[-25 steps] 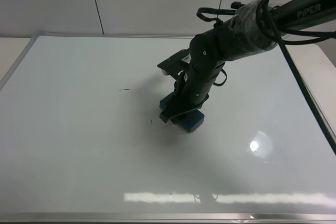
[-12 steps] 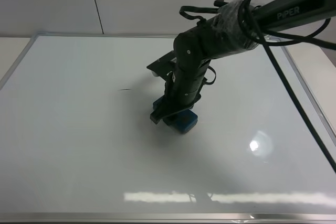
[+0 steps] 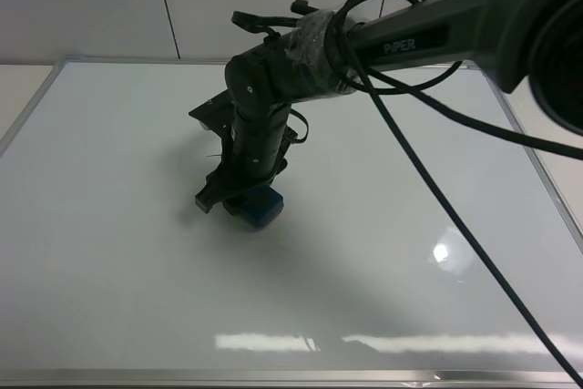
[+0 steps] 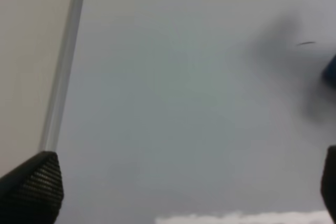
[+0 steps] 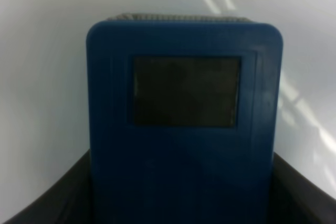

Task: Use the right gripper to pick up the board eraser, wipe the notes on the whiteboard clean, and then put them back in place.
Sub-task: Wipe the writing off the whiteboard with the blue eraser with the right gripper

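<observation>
The board eraser (image 3: 262, 206), a blue block, rests flat on the whiteboard (image 3: 109, 252) left of centre, with my right gripper (image 3: 239, 201) shut on it. The right wrist view is filled by the board eraser (image 5: 184, 119), with dark fingers (image 5: 63, 198) at both of its sides. One thin black stroke of the notes (image 4: 306, 43) shows in the left wrist view, close to a blue blur of the board eraser (image 4: 331, 72). From the high camera that stroke still shows just left of my right gripper. My left gripper (image 4: 181, 192) hangs open over the whiteboard (image 4: 173, 103) near its frame.
The board's silver frame (image 3: 27, 111) runs along the left side, and the same frame (image 4: 63, 77) shows in the left wrist view. Black cables (image 3: 437, 198) trail from the right arm over the board's right half. A lamp glare (image 3: 451, 250) lies at the lower right.
The right arm has slid the board eraser leftward across the board, toward the small stroke. A faint speck left of the eraser one second ago no longer shows.
</observation>
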Motion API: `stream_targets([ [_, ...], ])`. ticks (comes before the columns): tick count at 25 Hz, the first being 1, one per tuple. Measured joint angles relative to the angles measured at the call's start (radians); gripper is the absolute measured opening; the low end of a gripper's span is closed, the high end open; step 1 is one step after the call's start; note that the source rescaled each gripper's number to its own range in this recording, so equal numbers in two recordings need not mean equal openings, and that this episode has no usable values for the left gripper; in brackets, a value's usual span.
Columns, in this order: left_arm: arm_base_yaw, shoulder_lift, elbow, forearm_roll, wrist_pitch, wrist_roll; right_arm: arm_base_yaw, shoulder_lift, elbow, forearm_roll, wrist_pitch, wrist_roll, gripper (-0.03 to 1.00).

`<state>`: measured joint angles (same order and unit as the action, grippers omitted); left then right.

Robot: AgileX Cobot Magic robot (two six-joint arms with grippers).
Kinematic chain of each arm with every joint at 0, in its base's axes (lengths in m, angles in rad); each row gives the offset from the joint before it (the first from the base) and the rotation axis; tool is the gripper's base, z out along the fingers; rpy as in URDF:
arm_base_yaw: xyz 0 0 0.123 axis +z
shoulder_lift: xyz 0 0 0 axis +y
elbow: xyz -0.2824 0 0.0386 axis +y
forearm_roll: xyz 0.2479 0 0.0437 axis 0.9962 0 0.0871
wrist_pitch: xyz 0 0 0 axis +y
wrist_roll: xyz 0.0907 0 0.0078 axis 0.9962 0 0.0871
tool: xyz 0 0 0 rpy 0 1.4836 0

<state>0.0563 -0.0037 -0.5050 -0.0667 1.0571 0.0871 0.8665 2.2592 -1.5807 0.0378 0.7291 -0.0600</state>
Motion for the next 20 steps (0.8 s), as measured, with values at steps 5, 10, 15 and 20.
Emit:
stream_targets([
  [5, 0.000, 0.000, 0.000, 0.000, 0.000, 0.000, 0.017, 0.119, -0.239, -0.038, 0.127, 0.000, 0.00],
  [10, 0.000, 0.000, 0.000, 0.000, 0.000, 0.000, 0.022, 0.220, -0.435, -0.050, 0.188, 0.003, 0.00],
  [15, 0.000, 0.000, 0.000, 0.000, 0.000, 0.000, 0.015, 0.269, -0.535, -0.072, 0.186, 0.003, 0.00],
  [20, 0.000, 0.000, 0.000, 0.000, 0.000, 0.000, -0.016, 0.282, -0.544, -0.089, 0.124, 0.010, 0.00],
])
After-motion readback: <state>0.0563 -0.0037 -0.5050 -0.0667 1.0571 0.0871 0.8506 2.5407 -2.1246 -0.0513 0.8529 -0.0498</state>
